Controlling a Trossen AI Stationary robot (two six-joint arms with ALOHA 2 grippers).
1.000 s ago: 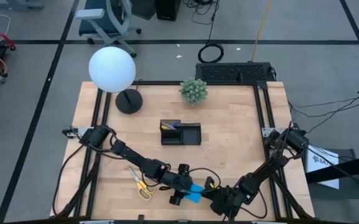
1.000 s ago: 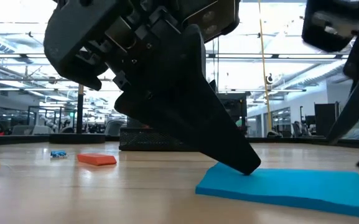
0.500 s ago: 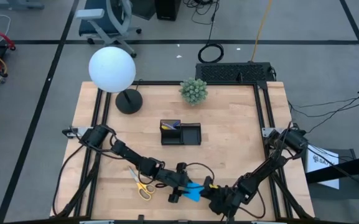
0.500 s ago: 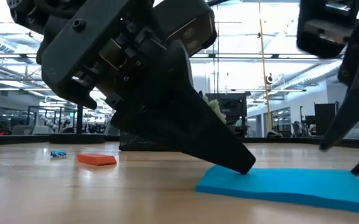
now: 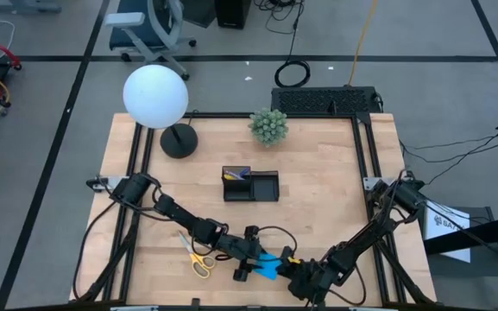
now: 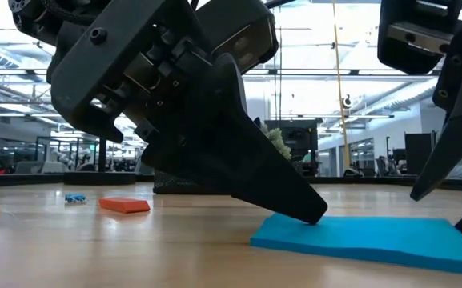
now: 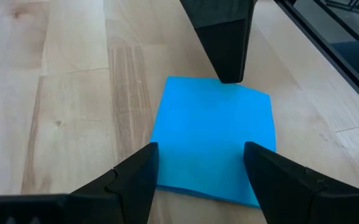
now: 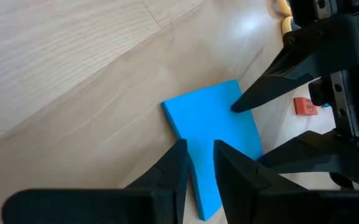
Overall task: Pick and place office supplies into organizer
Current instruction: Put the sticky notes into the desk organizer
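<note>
Hands (image 7: 198, 165) astride blue pad (image 7: 216, 134)

arms: two, dark, jointed, slender links seen from above
cables: black, looped along each arm
left gripper (image 7: 198, 171): matte black, wedge-shaped tapered fingers
right gripper (image 8: 199, 163): black, narrow pointed fingers
wrist housing: black, blocky, screws visible

Both arms stretch low toward the near edge of the table and meet nose to nose. The left gripper (image 5: 261, 263) comes in from the left with its jaws spread wide, fingertips (image 7: 143, 163) angled down almost to the surface. The right gripper (image 5: 290, 275) reaches in from the right, facing it, its two fingers (image 8: 174, 163) standing close together with only a narrow gap between them
</note>
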